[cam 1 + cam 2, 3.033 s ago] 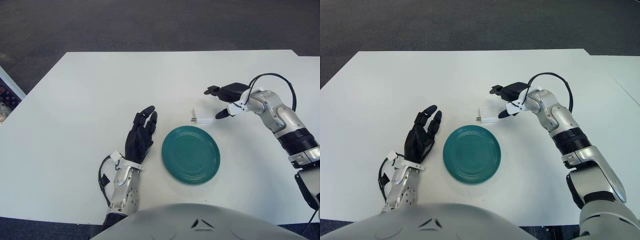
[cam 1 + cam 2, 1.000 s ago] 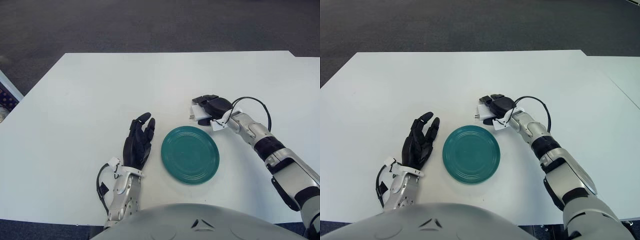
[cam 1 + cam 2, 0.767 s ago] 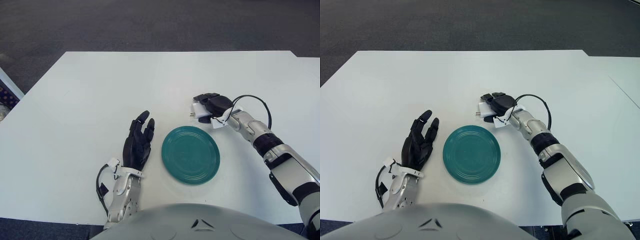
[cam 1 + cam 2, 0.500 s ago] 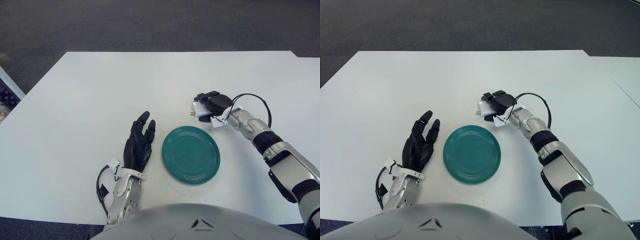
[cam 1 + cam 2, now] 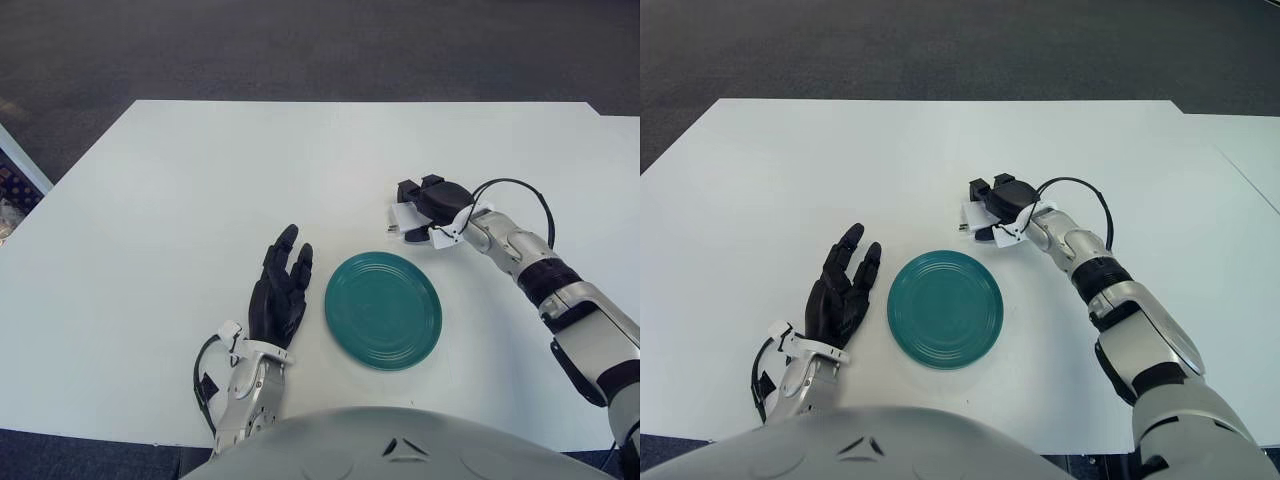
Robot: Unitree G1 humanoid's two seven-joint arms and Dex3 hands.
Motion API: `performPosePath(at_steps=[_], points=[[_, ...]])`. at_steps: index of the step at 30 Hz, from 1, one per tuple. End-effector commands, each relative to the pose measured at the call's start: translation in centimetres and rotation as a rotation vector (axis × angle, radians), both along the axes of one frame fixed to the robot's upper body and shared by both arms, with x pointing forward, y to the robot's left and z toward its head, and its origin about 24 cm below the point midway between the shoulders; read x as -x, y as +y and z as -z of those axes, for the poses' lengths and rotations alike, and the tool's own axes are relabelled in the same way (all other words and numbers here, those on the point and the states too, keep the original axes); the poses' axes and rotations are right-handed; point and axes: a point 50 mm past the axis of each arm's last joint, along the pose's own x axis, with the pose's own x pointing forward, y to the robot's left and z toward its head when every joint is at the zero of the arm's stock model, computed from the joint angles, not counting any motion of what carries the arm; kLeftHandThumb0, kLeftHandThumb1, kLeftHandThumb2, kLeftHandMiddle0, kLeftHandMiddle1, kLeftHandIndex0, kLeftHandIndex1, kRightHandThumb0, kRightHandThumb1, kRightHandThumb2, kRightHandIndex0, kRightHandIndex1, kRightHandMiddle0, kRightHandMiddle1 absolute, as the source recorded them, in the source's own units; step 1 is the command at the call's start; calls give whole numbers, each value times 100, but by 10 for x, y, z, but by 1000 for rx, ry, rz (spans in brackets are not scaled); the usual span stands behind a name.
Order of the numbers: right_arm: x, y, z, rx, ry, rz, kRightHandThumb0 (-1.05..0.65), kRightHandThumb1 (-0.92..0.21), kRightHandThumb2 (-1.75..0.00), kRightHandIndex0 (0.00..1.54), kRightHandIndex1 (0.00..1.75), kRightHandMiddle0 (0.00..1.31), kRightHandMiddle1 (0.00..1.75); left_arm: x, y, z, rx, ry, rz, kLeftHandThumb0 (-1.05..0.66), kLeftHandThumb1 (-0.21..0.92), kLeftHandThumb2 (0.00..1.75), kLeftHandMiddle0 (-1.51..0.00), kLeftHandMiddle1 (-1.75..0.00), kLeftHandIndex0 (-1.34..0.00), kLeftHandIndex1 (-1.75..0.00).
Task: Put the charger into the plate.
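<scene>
Left eye view: the right hand [image 5: 432, 203] sits over the charger [image 5: 405, 219], a small white block lying on the white surface [image 5: 200, 180] just beyond the far right rim of the green plate [image 5: 383, 310]. The dark fingers [image 5: 408, 190] curl down over the charger's top and far side, with a lower digit against its near edge; this reads as a closing grasp, though whether the charger is clamped firmly or only covered cannot be told. The charger appears to rest on the surface, not lifted. The plate holds nothing. The left hand [image 5: 279, 293] is held open a little above the surface just left of the plate, fingers extended and relaxed, holding nothing, idle. Right eye view: same layout; the right hand [image 5: 1003, 208] covers most of the charger [image 5: 970, 217], whose white corner shows on the left side of the hand, close to the plate [image 5: 945, 309] rim but outside it. The left hand [image 5: 840, 287] is held open near the plate's left edge. Judgement: reach done and grasp apparently being made; lift, short carry toward the robot over the plate, and release all remain. Task early, nothing delivered yet.
</scene>
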Motion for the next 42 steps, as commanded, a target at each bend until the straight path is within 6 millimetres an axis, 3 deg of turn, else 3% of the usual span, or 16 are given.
performPosePath(at_steps=[1, 13, 24, 27, 31, 36, 42], points=[[16, -16, 28, 95, 155, 34, -63, -92, -60, 92, 175, 75, 175, 4, -13, 7, 55, 84, -4, -92, 92, 95, -11, 0, 0, -29], [14, -16, 24, 102, 103, 17, -53, -92, -60, 103, 175, 89, 175, 4, -10, 10, 65, 76, 7, -93, 92, 96, -5, 0, 0, -17], [0, -8, -1, 41, 17, 40, -49, -92, -65, 102, 175, 88, 175, 1, -4, 13, 15, 38, 7, -94, 92, 98, -4, 0, 0, -16], [-5, -8, -13, 22, -4, 51, -48, -92, -66, 101, 175, 86, 175, 1, -3, 13, 8, 29, 5, -94, 92, 98, -4, 0, 0, -15], [-9, 1, -44, -14, -39, 42, -47, -92, -67, 100, 175, 83, 175, 1, 0, 14, 9, 29, -1, -94, 92, 98, -5, 0, 0, -16], [10, 18, -74, -68, -113, -49, -46, -92, -67, 99, 175, 81, 175, -1, 3, 14, -12, 29, -4, -92, 92, 99, -6, -1, 0, -18], [26, 27, -84, -73, -140, -101, -45, -92, -67, 99, 175, 81, 175, -1, 6, 15, -47, 35, -11, -92, 92, 101, -6, 0, 0, -19]])
